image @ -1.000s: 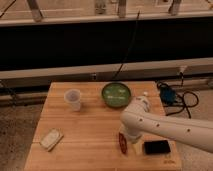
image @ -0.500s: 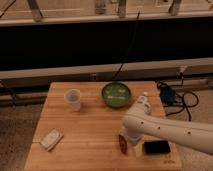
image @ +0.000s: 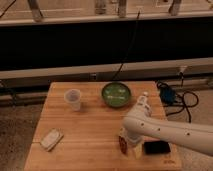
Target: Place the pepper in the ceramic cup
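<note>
The ceramic cup (image: 73,99) stands upright on the left part of the wooden table (image: 85,130). The pepper (image: 123,144) is a small dark red-brown shape at the tip of my arm, near the table's front right. My gripper (image: 126,141) is down at the pepper, at the end of the white arm (image: 165,131) that comes in from the right. Little of the pepper is hidden by the gripper.
A green bowl (image: 116,94) sits at the table's back middle. A white bottle (image: 142,105) stands behind my arm. A flat black slab (image: 156,148) lies at the front right. A pale flat packet (image: 51,139) lies at the front left. Cables (image: 175,97) lie off the right edge.
The arm has lowered a little onto the pepper at the front right. Nothing else on the table has moved.
</note>
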Robot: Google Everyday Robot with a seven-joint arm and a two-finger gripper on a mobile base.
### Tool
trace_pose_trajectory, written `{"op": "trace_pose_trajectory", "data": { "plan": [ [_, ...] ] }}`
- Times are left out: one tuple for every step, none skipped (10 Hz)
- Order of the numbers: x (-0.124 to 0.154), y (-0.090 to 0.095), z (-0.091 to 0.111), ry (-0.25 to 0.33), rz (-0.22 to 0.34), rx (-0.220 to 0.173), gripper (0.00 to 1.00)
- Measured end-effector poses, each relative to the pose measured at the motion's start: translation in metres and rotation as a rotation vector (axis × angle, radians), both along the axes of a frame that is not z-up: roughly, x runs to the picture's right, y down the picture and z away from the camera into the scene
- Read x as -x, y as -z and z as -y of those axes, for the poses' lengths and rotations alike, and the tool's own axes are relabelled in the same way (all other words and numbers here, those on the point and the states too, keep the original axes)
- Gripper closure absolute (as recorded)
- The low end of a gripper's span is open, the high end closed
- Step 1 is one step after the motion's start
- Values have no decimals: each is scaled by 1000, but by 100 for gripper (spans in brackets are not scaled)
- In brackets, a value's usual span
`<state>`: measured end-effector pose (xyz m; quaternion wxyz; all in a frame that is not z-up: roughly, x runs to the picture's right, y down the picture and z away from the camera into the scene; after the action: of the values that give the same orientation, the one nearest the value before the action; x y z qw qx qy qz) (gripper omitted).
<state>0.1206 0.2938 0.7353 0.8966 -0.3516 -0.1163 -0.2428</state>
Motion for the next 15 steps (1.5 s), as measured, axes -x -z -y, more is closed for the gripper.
{"op": "trace_pose_trajectory", "data": {
  "plan": [
    [0, -2, -2, 0, 1, 4, 20],
    [0, -3, -4, 0, 2, 8, 20],
    [0, -4, -5, 3, 4, 10, 20],
    [-1, -6, -6, 2, 6, 11, 20],
    [-1, -8, -8, 0, 5, 15, 20],
    [-1, -9, -8, 1, 6, 17, 20],
    [-2, -10, -10, -1, 6, 20, 20],
    [-1, -11, -10, -3, 4, 24, 20],
    [-1, -12, -11, -1, 2, 29, 20],
    [-1, -13, -13, 2, 3, 34, 20],
    [1, -15, -13, 8, 6, 36, 20],
    [2, -17, -14, 13, 8, 39, 20],
    [1, -18, -14, 11, 8, 38, 20],
    [0, -17, -14, 4, 3, 38, 20],
    [1, -17, -14, 2, 1, 38, 20]
  ]
}}
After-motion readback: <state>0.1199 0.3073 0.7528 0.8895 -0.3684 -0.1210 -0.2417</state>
